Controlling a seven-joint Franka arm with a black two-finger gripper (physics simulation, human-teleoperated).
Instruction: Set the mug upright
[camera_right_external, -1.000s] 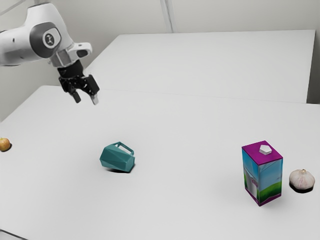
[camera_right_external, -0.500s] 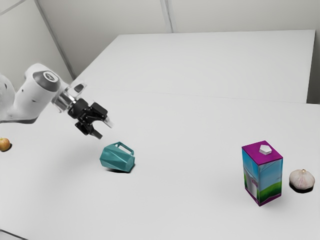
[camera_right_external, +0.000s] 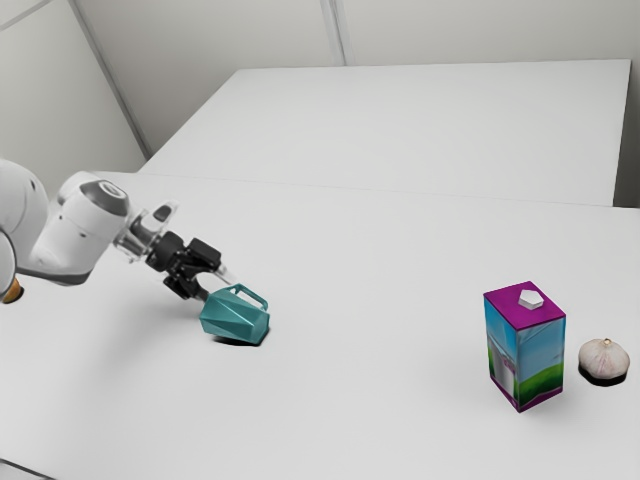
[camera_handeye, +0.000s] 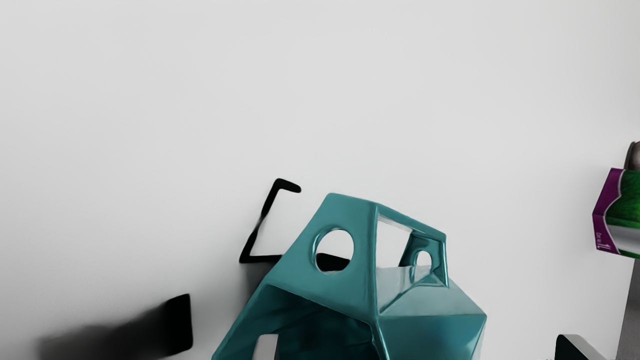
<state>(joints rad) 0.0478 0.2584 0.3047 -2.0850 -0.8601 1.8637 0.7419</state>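
The teal mug (camera_right_external: 234, 316) lies on its side on the white table, its handle up and toward the far side. My gripper (camera_right_external: 216, 286) is right at the mug, on the side toward the exterior view's left. In the wrist view the mug (camera_handeye: 420, 335) shows its open mouth and holed handle. The open gripper (camera_handeye: 417, 347) has its fingers wide apart, one tip in front of the mug's mouth and the other beyond the mug's outer side. Whether either finger touches the mug cannot be told.
A purple and blue carton (camera_right_external: 525, 345) stands toward the exterior view's right, with a garlic bulb (camera_right_external: 604, 361) beside it. A yellowish-brown round item (camera_right_external: 12, 291) is at the exterior view's left edge, partly behind the arm. The table (camera_right_external: 370, 420) carries them all.
My gripper has come down and toward the exterior view's right, from high above the table to the mug. The mug, carton and garlic have not moved.
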